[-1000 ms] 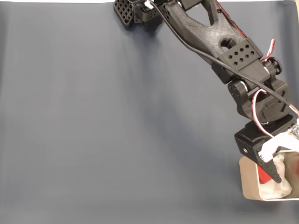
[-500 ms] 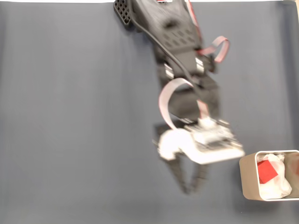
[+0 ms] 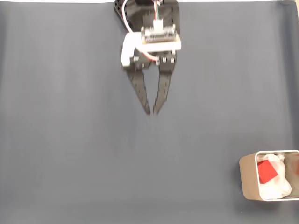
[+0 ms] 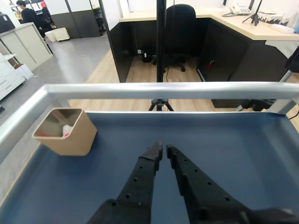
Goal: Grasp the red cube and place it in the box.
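Mat (image 3: 65,140), dark blue-grey, covers the table in the fixed view, and most of it lies bare to the left of the box. Up and well to the left of the box, near the top edge of that view, the gripper (image 3: 152,112) points down the picture, its two black perforated fingers (image 3: 140,91) running from a white bracket and a small circuit board toward tips that nearly meet; the jaws stand narrow, with only a thin gap between the tips and nothing held in it. The tips hang over bare mat, well apart from the box. At the lower right corner of the fixed view sits the box (image 3: 247,179), tan with rounded corners, its right side cut by the frame edge. White crumpled paper (image 3: 275,186) lines it, and the cube (image 3: 266,171), bright red, lies on that paper in the left part of the box, tilted.

In the wrist view the box (image 4: 74,137) stands at the left, near a metal rail (image 4: 163,89) that runs around the mat (image 4: 243,140); a bit of white paper and a sliver of the red cube (image 4: 66,134) show over its rim. To the right of the box and nearer the camera, the gripper (image 4: 163,150) reaches up from the bottom edge, its tips close together over the mat and well clear of the box. Beyond the rail are a wooden floor, dark desks, an office chair and a tripod
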You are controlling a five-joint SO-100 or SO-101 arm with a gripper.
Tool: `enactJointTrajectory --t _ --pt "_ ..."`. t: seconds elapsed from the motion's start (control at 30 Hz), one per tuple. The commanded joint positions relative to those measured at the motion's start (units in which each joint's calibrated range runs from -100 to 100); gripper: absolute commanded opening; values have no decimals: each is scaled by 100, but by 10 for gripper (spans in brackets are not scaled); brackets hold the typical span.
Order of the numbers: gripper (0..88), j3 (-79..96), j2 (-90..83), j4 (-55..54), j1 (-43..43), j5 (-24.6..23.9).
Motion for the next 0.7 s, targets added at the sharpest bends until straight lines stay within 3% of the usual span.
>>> enactJointTrajectory --t 0.0,0.17,0.3,0.67 --pt "0 1592 -1543 -56 -26 -20" --pt "0 3453 -2930 99 -19 15" --pt "0 4329 -4004 1091 -41 -20" --pt "0 4484 -4333 3911 -5 -112"
